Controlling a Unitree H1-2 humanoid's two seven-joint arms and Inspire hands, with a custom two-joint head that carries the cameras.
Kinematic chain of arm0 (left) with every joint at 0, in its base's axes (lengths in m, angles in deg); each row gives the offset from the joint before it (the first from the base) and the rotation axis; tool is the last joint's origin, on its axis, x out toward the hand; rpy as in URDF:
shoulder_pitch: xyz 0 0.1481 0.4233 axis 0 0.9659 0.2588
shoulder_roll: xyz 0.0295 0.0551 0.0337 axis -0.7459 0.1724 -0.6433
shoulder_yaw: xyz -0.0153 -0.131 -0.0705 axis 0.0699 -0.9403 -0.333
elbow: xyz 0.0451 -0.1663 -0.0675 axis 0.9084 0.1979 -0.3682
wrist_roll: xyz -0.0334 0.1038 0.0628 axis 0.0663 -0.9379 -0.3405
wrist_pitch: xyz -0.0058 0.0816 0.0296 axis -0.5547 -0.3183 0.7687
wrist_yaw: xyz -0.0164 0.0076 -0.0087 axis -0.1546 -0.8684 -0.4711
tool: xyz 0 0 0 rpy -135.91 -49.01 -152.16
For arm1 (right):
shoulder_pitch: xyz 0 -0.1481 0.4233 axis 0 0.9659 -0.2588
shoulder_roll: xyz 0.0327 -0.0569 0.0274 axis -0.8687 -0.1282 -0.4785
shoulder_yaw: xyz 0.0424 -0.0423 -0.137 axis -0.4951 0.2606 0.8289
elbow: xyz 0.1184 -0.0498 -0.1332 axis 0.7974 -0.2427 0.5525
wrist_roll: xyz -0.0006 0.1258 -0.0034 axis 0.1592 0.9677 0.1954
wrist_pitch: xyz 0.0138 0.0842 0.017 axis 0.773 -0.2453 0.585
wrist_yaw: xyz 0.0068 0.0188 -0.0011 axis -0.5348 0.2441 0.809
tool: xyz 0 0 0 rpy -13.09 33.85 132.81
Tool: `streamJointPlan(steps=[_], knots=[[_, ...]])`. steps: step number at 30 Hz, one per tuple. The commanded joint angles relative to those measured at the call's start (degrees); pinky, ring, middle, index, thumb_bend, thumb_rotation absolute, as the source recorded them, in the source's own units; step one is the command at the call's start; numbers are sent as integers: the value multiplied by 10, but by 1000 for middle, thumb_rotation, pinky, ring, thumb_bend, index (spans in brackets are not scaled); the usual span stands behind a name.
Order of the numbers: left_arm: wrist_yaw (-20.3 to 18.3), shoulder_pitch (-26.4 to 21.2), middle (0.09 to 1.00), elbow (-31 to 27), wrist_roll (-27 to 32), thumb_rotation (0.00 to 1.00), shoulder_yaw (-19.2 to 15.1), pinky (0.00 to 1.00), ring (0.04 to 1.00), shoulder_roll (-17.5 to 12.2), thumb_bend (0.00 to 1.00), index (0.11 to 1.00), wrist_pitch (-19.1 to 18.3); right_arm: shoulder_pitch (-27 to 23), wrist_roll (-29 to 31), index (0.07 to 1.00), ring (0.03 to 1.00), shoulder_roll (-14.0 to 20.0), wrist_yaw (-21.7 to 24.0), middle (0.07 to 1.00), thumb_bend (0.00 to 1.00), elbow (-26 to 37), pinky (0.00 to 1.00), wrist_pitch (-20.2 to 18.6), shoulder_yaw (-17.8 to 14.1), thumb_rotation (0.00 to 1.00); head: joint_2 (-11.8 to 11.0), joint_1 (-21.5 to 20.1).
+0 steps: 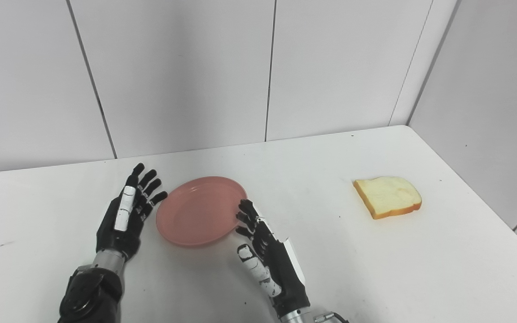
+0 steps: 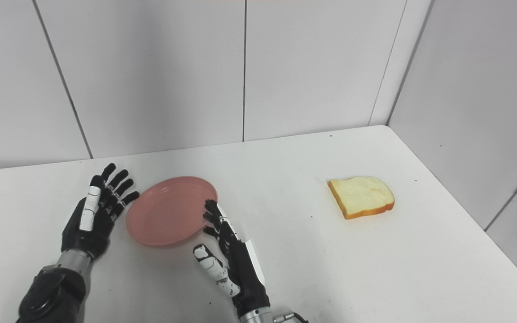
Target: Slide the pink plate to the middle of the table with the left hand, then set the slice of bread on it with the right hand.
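My left hand (image 1: 124, 215) is released, fingers spread, just beside the left rim of the pink plate (image 1: 198, 211). My right hand (image 1: 265, 251) is released too, fingertips at the plate's right rim. The slice of bread (image 1: 387, 196) lies well apart to the right on the white table (image 1: 375, 269).

White table (image 1: 285, 278), set into a corner of pale wall panels. On it: pink plate (image 1: 198, 211) lying flat btwn the two hands, just right of left hand (image 1: 126, 215), its right rim at the fingertips of right hand (image 1: 267, 255). Bread slice (image 1: 387, 196) lies flat, well right of right hand, nr table's right edge.
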Motion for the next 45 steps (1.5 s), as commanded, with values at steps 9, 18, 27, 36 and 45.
streamJointPlan(steps=[9,18,27,36,45], knots=[[-11,-41,915,20,2,739,-1,836,913,-5,898,943,41,26,28,910,898,6,-19,909,815,-4,856,18,-30,766,-2,-7],[-18,-71,917,64,6,750,-6,844,908,-7,910,947,82,-6,13,901,872,45,-33,889,800,78,825,18,-87,778,-10,-16],[-27,-94,917,108,6,761,-8,867,915,-1,911,943,113,-56,15,895,864,110,-31,886,810,98,809,-9,-148,755,-13,-26],[-25,-95,923,126,-1,755,-5,859,917,0,916,946,118,-113,30,917,845,233,-13,869,824,58,770,-39,-218,811,-19,-32],[-21,-89,917,133,-3,750,-5,859,920,3,884,946,123,-175,20,904,849,354,24,882,896,3,800,-87,-237,766,-22,-31]])
